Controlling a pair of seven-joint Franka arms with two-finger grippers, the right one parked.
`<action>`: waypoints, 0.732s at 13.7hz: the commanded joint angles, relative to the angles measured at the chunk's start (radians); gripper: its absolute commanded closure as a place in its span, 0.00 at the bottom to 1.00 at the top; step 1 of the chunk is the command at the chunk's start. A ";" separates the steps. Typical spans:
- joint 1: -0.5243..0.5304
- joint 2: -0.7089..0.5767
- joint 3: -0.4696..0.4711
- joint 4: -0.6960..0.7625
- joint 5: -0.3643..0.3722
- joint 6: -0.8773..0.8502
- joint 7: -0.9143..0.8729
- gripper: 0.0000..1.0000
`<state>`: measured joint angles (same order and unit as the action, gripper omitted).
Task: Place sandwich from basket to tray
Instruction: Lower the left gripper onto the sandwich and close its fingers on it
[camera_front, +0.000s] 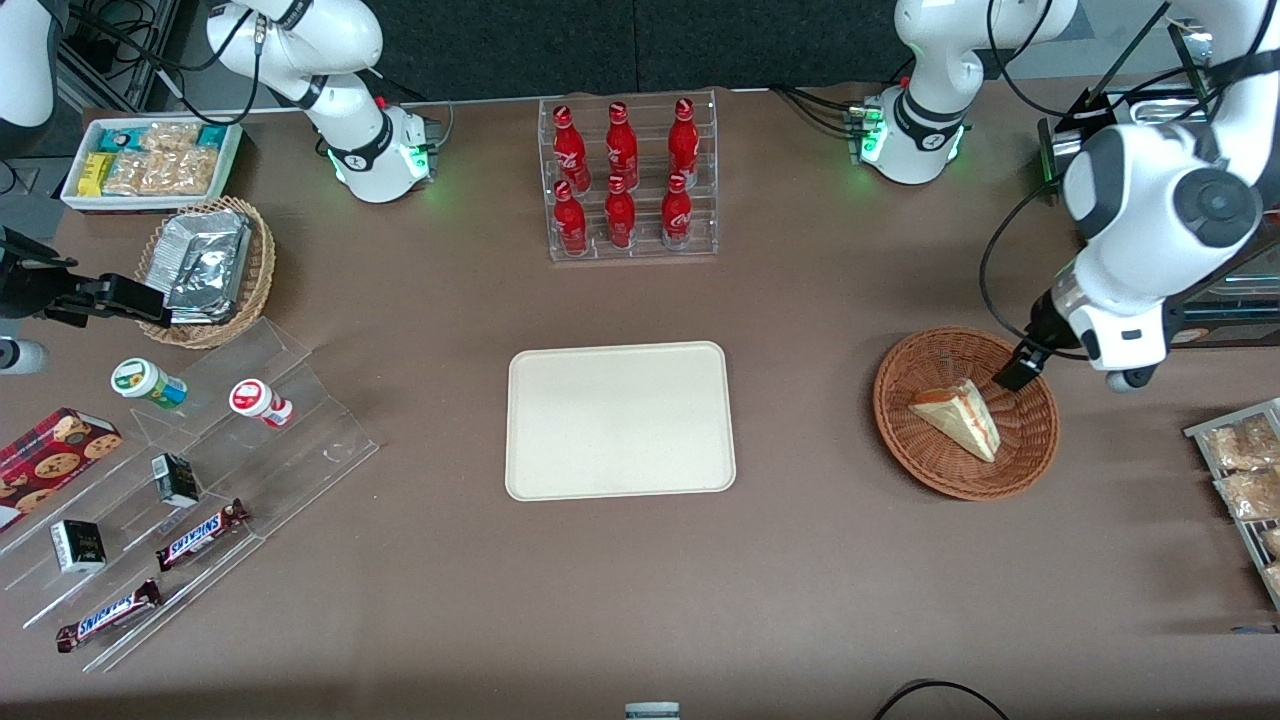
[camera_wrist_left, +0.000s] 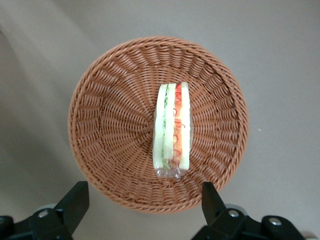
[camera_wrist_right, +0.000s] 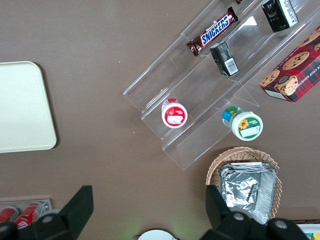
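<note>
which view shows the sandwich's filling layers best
The left wrist view: the sandwich shows its cut edge, striped, with the open gripper above the basket. The front view shows it side-on; the right wrist view misses it.

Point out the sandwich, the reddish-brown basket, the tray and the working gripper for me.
sandwich (camera_wrist_left: 173, 131): left wrist view, on its layered cut edge.
basket (camera_front: 1030, 455): front view, on its woven wall.
tray (camera_front: 620, 420): front view, on its bare surface.
gripper (camera_wrist_left: 145, 202): left wrist view, midway between open fingertips, above the basket.
</note>
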<state>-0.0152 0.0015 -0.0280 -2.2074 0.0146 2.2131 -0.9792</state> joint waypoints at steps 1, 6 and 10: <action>0.008 0.031 -0.006 -0.003 0.010 0.042 -0.042 0.01; 0.000 0.118 -0.007 -0.014 0.010 0.151 -0.099 0.01; -0.008 0.144 -0.012 -0.034 0.016 0.189 -0.099 0.01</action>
<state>-0.0196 0.1472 -0.0344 -2.2214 0.0148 2.3710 -1.0512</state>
